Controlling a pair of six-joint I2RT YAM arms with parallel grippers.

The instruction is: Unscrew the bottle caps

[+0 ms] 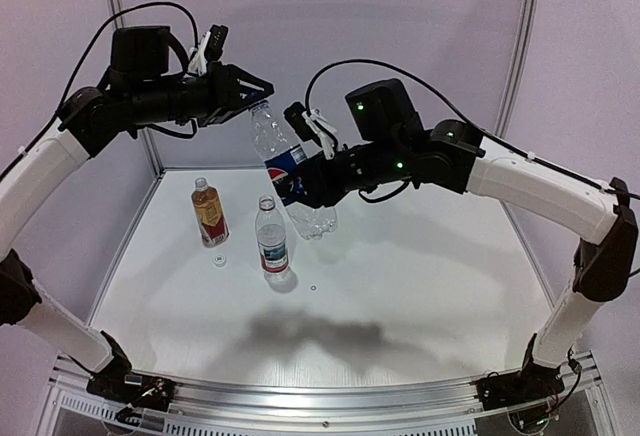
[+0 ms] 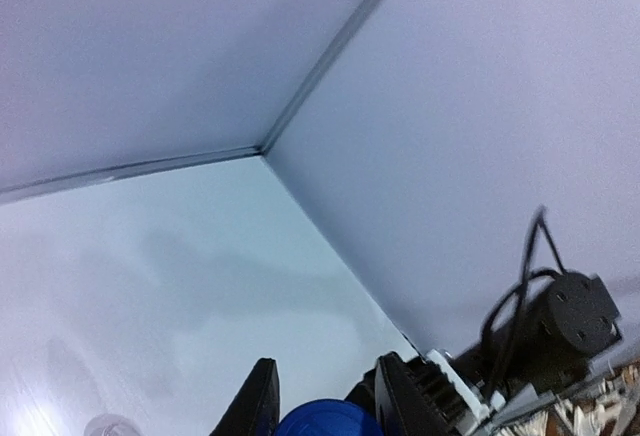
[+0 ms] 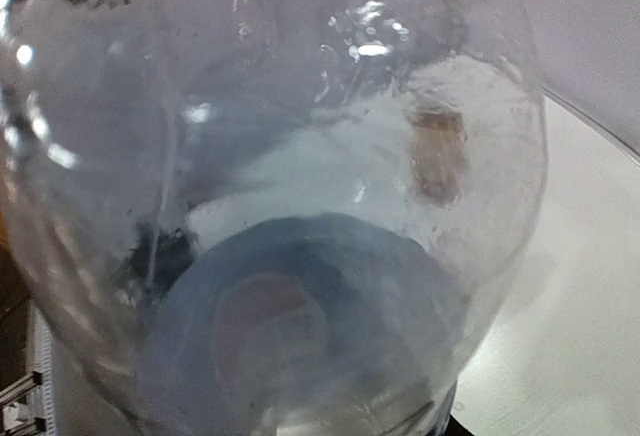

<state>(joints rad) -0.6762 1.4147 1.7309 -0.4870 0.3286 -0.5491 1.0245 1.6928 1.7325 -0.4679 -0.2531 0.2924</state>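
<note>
1. L gripper (image 1: pixel 252 98): black fingers (image 2: pixel 258 402) pinched on blue cap (image 2: pixel 325 422); cap is round, smooth plastic.
2. R gripper (image 1: pixel 303 182): clamped round mid body of blue-label bottle (image 1: pixel 272 141); bottle is clear, glossy plastic.
3. Bottle is held above the white table (image 1: pixel 430 276). Long axis tilted, neck up-left toward L gripper, base down-right.
4. Amber bottle (image 1: pixel 209 214) and clear bottle (image 1: pixel 271 241) stand upright on table, necks look open. Small white cap (image 1: pixel 219 260) lies just in front of amber bottle.

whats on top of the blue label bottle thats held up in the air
A blue cap, pinched by the left gripper. The neck of the bottle beneath it is hidden.
</note>
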